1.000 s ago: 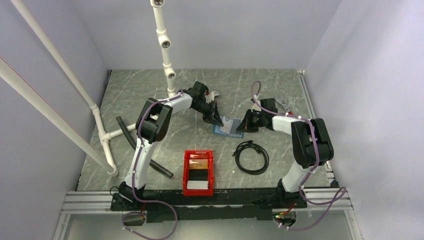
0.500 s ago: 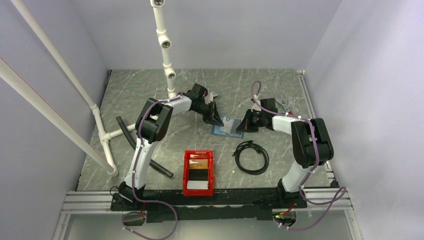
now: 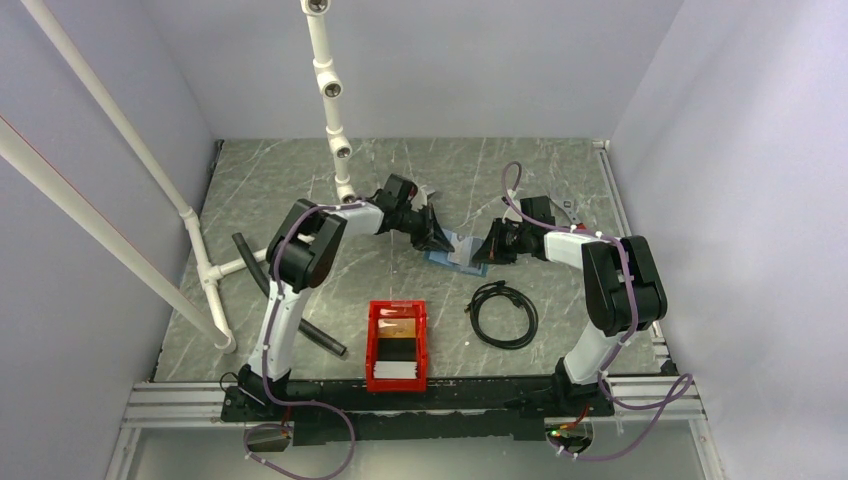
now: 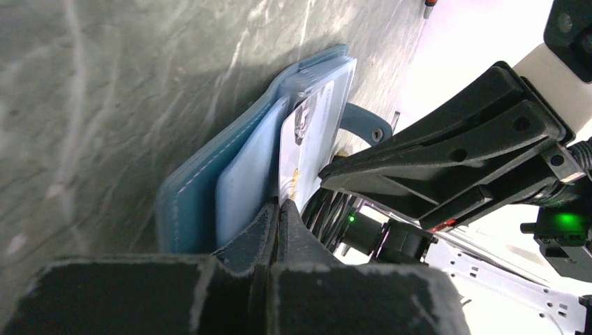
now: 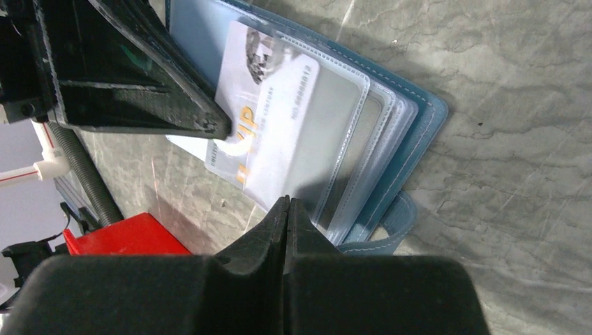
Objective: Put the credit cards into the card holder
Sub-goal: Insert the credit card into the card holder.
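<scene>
- The left arm [image 3: 300, 245] reaches out over the table [image 3: 270, 190] and bends in toward the middle. The left end effector [image 4: 278, 208] points low and to the right.
- A red bin [image 3: 374, 345] sits close to the arm bases. It has more credit cards [image 3: 397, 372] in it and is well apart from the work.
- The two fingers of the left end effector are pressed together. They seem to pinch the near edge of a white card [image 5: 269, 98] with gold letters.
- The white card is partly inside a clear pocket [image 5: 335, 132] of the card holder [image 5: 422, 129]. The rest of it sticks out toward the left end effector.
- The card holder lies open on the table, just to the right of the left end effector and between the two arms.
- The open side of the clear pocket faces the left end effector. So the push probably has to go to the right, toward the other arm. The long side of the white card seems to lie across that push.
- The left end effector is the one touching the white card, so it is likely the one to slide it in.
- The right end effector [image 5: 287, 208] comes in low from the right. Its fingers are pressed together at the edge of the pockets. It is not clear if it nips a pocket or only holds it down.
- The right arm [image 3: 620, 280] bends in toward the middle too.
</scene>
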Available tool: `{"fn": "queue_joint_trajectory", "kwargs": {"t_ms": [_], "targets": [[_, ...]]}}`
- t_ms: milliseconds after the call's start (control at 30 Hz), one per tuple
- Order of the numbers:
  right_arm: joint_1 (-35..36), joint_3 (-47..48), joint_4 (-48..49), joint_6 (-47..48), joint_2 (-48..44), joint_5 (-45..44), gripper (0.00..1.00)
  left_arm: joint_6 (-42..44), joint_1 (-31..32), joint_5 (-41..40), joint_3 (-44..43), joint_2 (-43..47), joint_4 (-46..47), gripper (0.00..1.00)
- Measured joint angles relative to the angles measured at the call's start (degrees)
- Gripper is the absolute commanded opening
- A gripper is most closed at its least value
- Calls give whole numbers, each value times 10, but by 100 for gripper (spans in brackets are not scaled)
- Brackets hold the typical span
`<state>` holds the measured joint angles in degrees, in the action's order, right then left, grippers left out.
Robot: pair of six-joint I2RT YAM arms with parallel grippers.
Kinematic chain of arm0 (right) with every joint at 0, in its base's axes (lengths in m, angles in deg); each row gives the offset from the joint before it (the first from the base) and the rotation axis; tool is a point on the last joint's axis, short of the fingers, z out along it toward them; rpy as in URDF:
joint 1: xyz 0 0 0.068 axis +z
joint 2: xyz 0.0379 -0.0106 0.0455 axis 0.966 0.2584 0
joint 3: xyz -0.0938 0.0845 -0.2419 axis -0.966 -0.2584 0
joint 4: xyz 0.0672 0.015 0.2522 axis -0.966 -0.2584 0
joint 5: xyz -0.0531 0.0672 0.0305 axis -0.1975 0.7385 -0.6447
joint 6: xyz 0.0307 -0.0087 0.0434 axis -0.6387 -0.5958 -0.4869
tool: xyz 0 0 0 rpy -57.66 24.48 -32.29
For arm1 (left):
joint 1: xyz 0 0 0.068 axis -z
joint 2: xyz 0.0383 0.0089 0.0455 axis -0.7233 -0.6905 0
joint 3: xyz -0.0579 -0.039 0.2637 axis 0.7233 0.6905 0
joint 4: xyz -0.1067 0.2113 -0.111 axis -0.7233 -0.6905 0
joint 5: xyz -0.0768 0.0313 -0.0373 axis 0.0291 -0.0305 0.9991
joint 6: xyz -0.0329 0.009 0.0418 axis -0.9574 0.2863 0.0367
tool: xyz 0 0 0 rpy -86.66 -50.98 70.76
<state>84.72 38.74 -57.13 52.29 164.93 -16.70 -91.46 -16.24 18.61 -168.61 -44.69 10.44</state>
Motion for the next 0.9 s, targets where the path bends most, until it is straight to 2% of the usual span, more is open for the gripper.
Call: {"fn": "queue_joint_trajectory", "kwargs": {"t_ms": [200,300,333,400,500,667,767,800,900], "targets": [[0,0,1,0,0,0,0,-23,19,-16,4,0,36,0],[0,0,1,0,0,0,0,-15,21,-22,-1,0,24,2],[0,0,0,0,0,0,2,-7,22,-25,-7,0,13,6],[0,3,-5,0,-1,-3,13,19,26,-37,-26,0,-23,18],[1,6,-21,0,-11,-18,24,57,33,-59,-51,0,-70,36],[-7,6,-43,-4,-47,-52,33,105,46,-90,-76,0,-132,44],[-17,5,-43,-10,-54,-58,30,132,55,-113,-103,0,-174,46],[-24,5,-43,-15,-52,-63,19,158,66,-143,-130,0,-209,49],[-25,7,-40,-16,-43,-60,8,174,75,-158,-144,0,-223,49]]}}
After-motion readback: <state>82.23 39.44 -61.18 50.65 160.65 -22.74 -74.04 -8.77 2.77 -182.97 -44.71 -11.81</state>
